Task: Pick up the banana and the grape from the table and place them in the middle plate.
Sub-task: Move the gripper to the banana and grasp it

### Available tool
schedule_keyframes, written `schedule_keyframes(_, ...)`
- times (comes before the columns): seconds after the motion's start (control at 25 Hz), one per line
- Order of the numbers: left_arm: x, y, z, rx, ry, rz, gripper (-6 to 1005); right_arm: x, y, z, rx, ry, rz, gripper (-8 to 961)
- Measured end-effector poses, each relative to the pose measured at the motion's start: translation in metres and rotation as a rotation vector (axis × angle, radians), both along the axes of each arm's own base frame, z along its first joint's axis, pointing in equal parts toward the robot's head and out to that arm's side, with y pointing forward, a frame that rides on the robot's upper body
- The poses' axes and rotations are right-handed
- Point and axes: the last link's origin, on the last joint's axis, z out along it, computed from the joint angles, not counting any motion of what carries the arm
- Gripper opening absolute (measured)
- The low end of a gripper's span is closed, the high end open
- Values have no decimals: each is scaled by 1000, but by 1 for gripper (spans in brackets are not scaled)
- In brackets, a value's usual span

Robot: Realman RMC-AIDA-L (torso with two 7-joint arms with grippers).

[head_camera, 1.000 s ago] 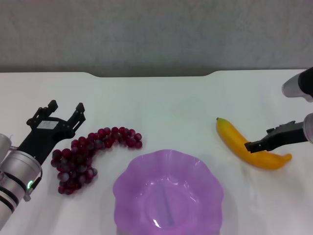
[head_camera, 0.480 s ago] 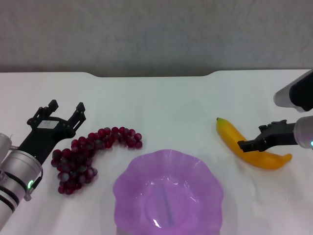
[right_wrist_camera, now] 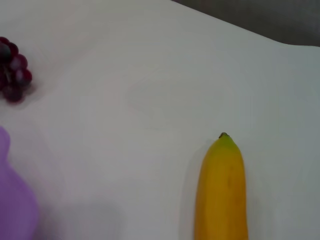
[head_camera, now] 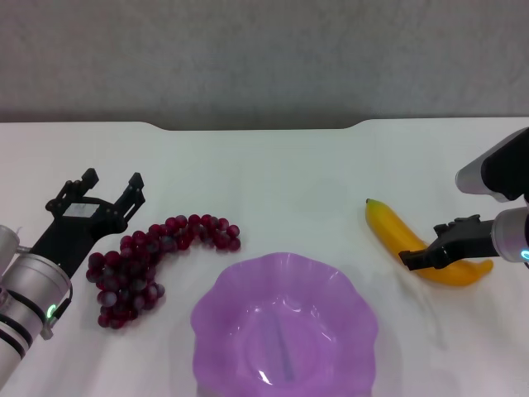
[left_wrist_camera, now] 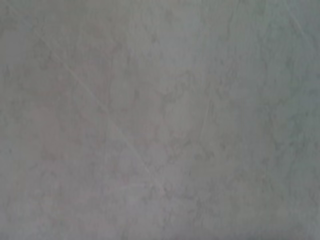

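No brand, label or writing can be read on anything in view.

Compared with a second ago, the right gripper [head_camera: 421, 255] has moved slightly left and down, its dark finger tip still lying over the banana's middle; the silver arm housing behind it has also come further into the head view. The right gripper's fingers are spread, though only one dark finger shows against the yellow skin. The left gripper [head_camera: 107, 188] has not moved: it hangs just beside the upper left of the grape [head_camera: 140, 260] with its two black fingers spread apart, holding nothing.

The banana lies on the table [head_camera: 289, 182] to the right of the middle plate [head_camera: 216, 306], its dark tip pointing away from the robot; part of its lower half is hidden behind the right gripper. The grape lies on the table left of the plate, its thin end curling toward the plate's far rim but apart from it. The plate's near edge is cut off by the bottom of the head view.

The right wrist view shows only the tip half of the banana [right_wrist_camera: 221, 190], a corner of the grape [right_wrist_camera: 14, 70] and a sliver of the plate [right_wrist_camera: 15, 205]. The left wrist view shows only a blurred grey surface, with nothing to make out
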Motion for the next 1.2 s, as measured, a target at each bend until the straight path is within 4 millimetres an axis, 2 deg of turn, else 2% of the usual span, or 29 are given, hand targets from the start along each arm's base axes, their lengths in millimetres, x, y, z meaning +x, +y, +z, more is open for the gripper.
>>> schedule_keyframes(1.2,2,2,0,3,-2,-5,772,18,-13,-20,-33,-79,-13,769)
